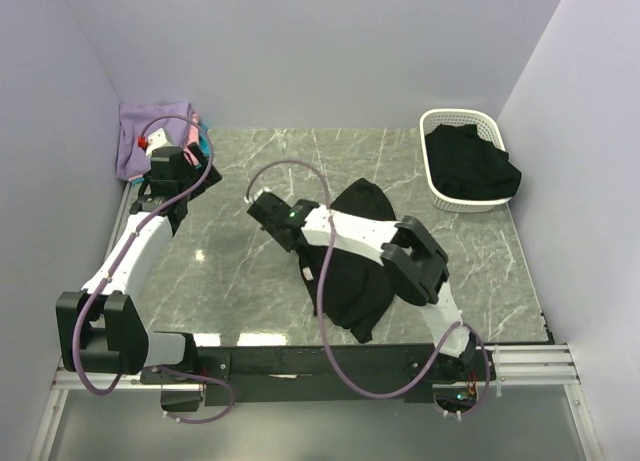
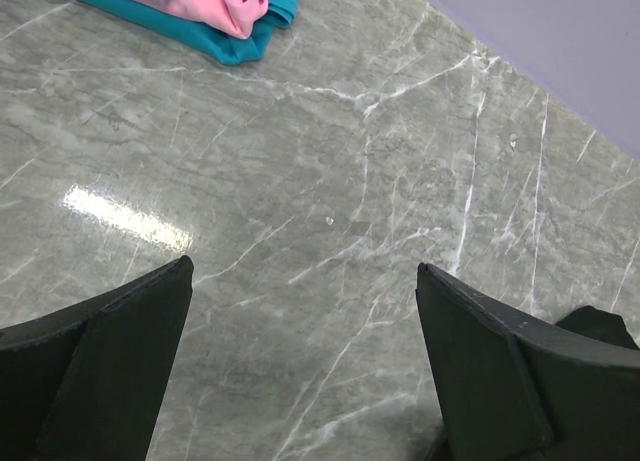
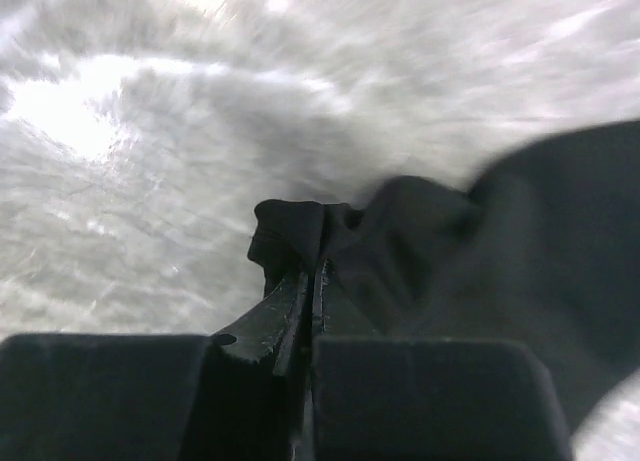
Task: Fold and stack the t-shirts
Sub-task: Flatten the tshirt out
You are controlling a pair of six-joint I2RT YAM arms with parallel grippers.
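The surface point(image 1: 240, 271) is polished and slick. If the loose black t-shirt point(image 1: 355, 291) is drawn across it, the whole cloth could slide or bunch into a heap instead of folding. That shirt trails back from the right end effector point(image 3: 312, 281), crumpled beneath its arm. The end effector is clenched on a small pinch of the shirt's edge. The wrist view shows only a thin tuck of fabric between the tips, and I judge that so shallow a bite could slip out under the cloth's own drag. More black shirts point(image 1: 470, 161) sit in the white basket point(image 1: 430, 166), well apart to that end effector's far right. The folded stack point(image 1: 140, 131) lies just beyond the left end effector point(image 2: 303, 271), which is spread wide and holds nothing above bare stone. A careless sweep there could nudge the pile askew.

The surface is hard, glossy grey-green stone veined in white. The shirts are matte, limp and shapeless. The basket is rigid perforated plastic, oval in outline. The stack shows lavender, pink and teal layers with soft, rounded folded edges.
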